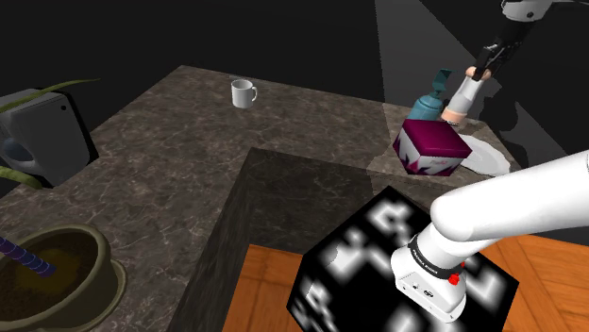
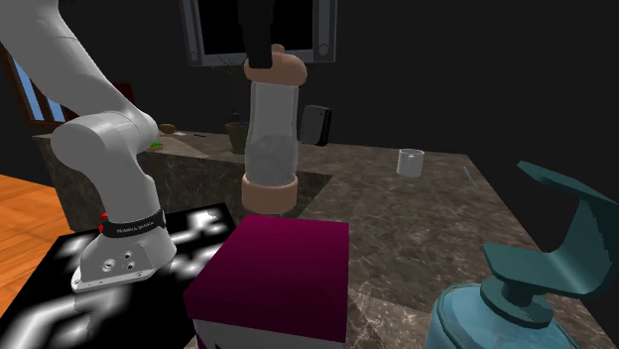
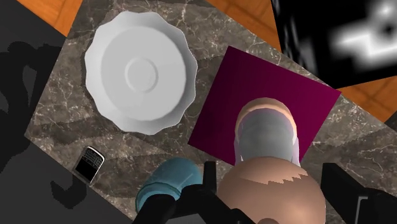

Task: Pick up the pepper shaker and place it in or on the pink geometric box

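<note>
Shaker: the pepper shaker is off the counter, upright at the shoulder view's upper right, just above the box and seemingly not touching it.
Fingers: the gripper is clamped on the shaker's top cap.
Box: the pink box sits beside a white plate.
Done: pick-up and carry, I'd say.
Left: lower it and let go.

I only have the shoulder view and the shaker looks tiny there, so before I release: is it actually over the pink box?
Observer: Yes; the wrist view shows the pepper shaker over the plain magenta top of the box, inside its edges.
Operator: Is its base resting on it?
Observer: In the second exterior view the base seems just above the top; contact I cannot confirm.
Operator: Anything nearby I'm missing?
Observer: A dark phone lies on the counter near the white plate.
</note>
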